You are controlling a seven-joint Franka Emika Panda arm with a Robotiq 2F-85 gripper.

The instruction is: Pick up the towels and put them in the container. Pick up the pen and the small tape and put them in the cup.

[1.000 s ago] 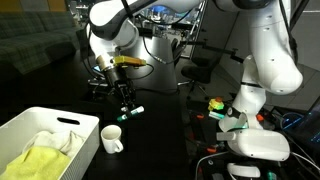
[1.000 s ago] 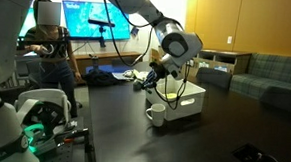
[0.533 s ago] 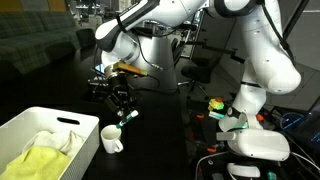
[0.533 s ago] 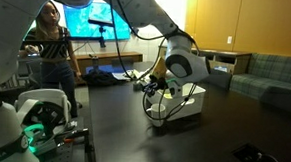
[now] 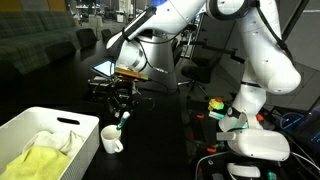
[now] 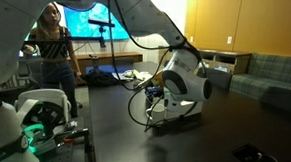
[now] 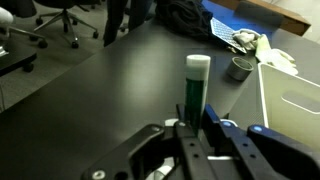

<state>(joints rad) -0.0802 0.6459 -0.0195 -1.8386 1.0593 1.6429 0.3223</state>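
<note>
Table [image 5: 165,140]: black, faintly glossy
Seating: dark sofa [image 5: 35,40], office chair [image 7: 62,14]
Wall [image 6: 227,20]: warm wood tone
Screen [image 6: 89,18]: glowing blue

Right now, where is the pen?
In an exterior view the pen is held in the gripper, in the air close to the white cup, which stands beside the container.
</note>
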